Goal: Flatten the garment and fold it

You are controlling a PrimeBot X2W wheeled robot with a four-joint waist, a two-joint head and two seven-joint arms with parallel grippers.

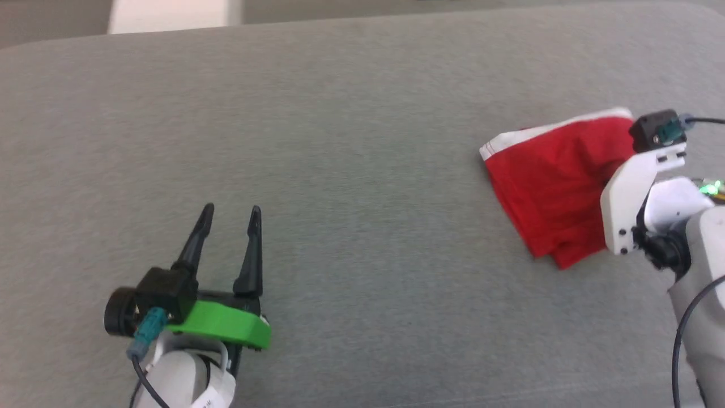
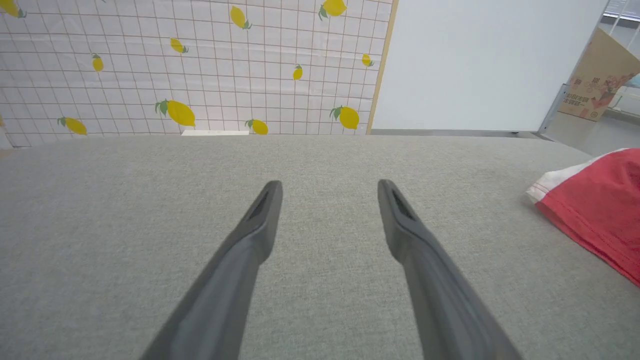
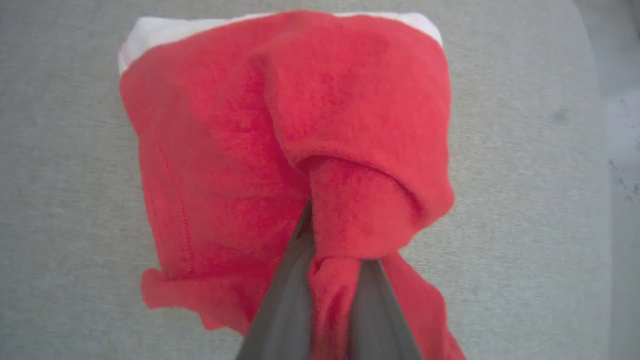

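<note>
The garment (image 1: 549,187) is a roughly rectangular folded piece of red fabric with a white band along its far edge, lying at the right of the grey surface. My right gripper (image 3: 330,260) is shut on a raised fold of the garment (image 3: 215,150), with red cloth pinched between its dark fingers (image 3: 287,305). In the head view its white wrist mount (image 1: 628,198) hangs over the garment's right side and hides the fingers. My left gripper (image 1: 232,211) stands open and holds nothing at the lower left, far from the cloth. The left gripper (image 2: 330,185) hovers over bare surface, the garment (image 2: 600,210) off to its right.
The grey fabric-covered surface (image 1: 340,170) stretches wide between the two arms. Its right edge (image 3: 600,150) runs close beside the garment. Beyond the far edge are a lemon-print wall (image 2: 200,75), a white panel (image 2: 475,65) and a cardboard box (image 2: 600,75).
</note>
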